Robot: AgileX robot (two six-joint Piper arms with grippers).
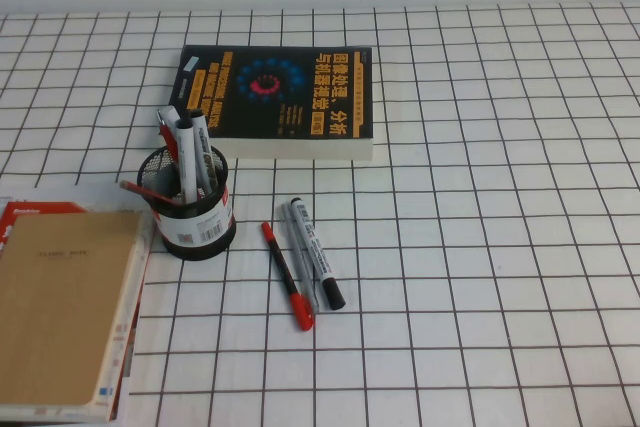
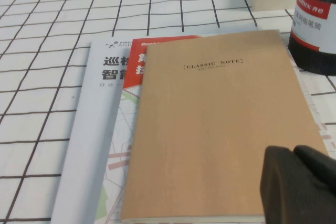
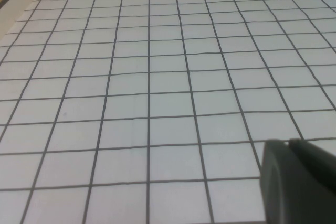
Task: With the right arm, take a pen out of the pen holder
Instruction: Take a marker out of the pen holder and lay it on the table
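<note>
The black mesh pen holder (image 1: 192, 205) is seen left of centre in the high view, standing upright on the grid-patterned bench (image 1: 500, 197). Several pens (image 1: 190, 152) are held in it, their caps leaning toward the upper left, and a thin red one is tilted over its left rim. Just right of the holder, 3 pens are found lying flat on the bench: a red pen (image 1: 287, 275), a slim grey pen and a marker (image 1: 316, 253) with a black cap, side by side and nearly touching. A dark book (image 1: 278, 102) is laid flat in the upper centre, behind the holder. At the lower left, a brown notebook (image 1: 65, 307) is stacked on other printed booklets, its right edge close to the holder.

Neither arm is caught in the high view. The left gripper (image 2: 294, 156) is seen pressed together over the brown notebook, near the holder's base. The right gripper (image 3: 287, 150) is pressed together too, nothing pinched, held over bare grid squares of the bench, well apart from the holder.
</note>
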